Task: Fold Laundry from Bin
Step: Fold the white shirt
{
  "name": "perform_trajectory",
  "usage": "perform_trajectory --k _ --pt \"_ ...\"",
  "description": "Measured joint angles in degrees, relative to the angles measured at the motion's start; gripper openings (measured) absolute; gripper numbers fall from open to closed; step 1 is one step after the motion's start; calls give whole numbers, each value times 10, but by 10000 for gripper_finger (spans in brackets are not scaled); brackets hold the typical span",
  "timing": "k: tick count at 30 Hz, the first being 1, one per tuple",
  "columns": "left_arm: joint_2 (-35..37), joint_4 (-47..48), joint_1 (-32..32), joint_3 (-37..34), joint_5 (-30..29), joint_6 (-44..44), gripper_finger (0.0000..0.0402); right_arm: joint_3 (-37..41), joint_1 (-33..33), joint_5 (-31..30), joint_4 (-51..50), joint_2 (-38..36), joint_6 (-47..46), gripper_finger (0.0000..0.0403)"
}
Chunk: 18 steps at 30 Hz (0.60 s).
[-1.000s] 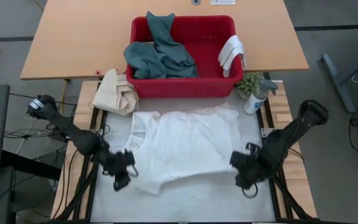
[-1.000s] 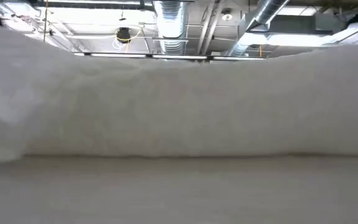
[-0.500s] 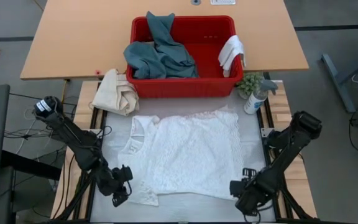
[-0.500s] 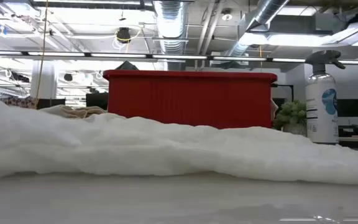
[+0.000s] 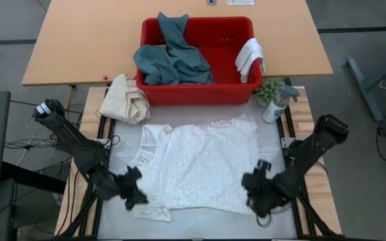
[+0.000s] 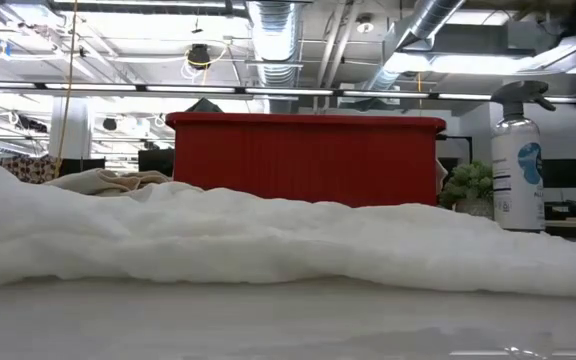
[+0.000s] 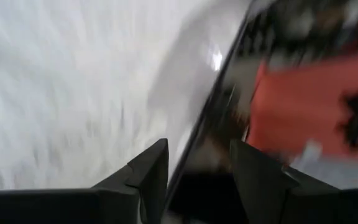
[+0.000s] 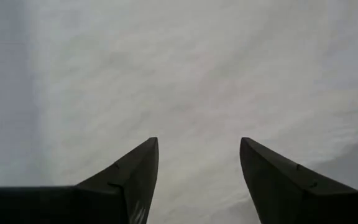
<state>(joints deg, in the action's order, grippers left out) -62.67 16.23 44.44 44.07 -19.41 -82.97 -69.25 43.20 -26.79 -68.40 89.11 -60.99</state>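
**White lace top laid flat on the work surface; both grippers released at its near corners**

A white lace-textured garment [image 5: 200, 167] lies spread flat on the pale table [image 5: 200, 224], just in front of the red bin [image 5: 200, 92]. The neckline faces the left arm's side.

The left gripper [image 5: 131, 189] hovers above the garment's near-left corner. The left wrist view shows its two dark fingers [image 7: 146, 174] parted with nothing between them.

The right gripper [image 5: 254, 185] sits at the near-right edge. In the right wrist view its fingers [image 8: 135, 174] stand well apart over white cloth, gripping nothing.

The bin stands at the table's far edge against a wooden desk [image 5: 86, 40]. It holds a teal-green garment [image 5: 171, 57], piled at its left half with one part draped over the back rim. A small white cloth [image 5: 249, 57] hangs over the right wall.

A cream canvas bundle [image 5: 126, 99] lies just beside the bin's left front corner. A spray bottle [image 5: 275, 106] and a small green plant [image 5: 268, 89] stand by the right front corner.

In the low view the white garment forms a low rumpled ridge across the foreground, with the bin behind it.
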Motion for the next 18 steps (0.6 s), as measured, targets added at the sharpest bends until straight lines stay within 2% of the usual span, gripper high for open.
perform_trajectory --k 5,7,9,11,13,18 --pt "109 31 -81 0 -147 88 159 0 -131 -4 -7 -55 170 248" --pt "148 47 -134 0 -173 154 159 0 -195 -5 -3 -84 259 248" --pt "180 58 -200 0 -171 222 159 0 -269 -4 3 -113 343 248" --pt "202 67 -266 0 -154 278 159 0 -351 1 15 -136 418 249" --pt "217 77 -335 0 -106 333 161 0 -435 27 35 -151 492 249" --pt "209 115 -525 0 63 427 182 0 -611 146 115 -151 629 249"
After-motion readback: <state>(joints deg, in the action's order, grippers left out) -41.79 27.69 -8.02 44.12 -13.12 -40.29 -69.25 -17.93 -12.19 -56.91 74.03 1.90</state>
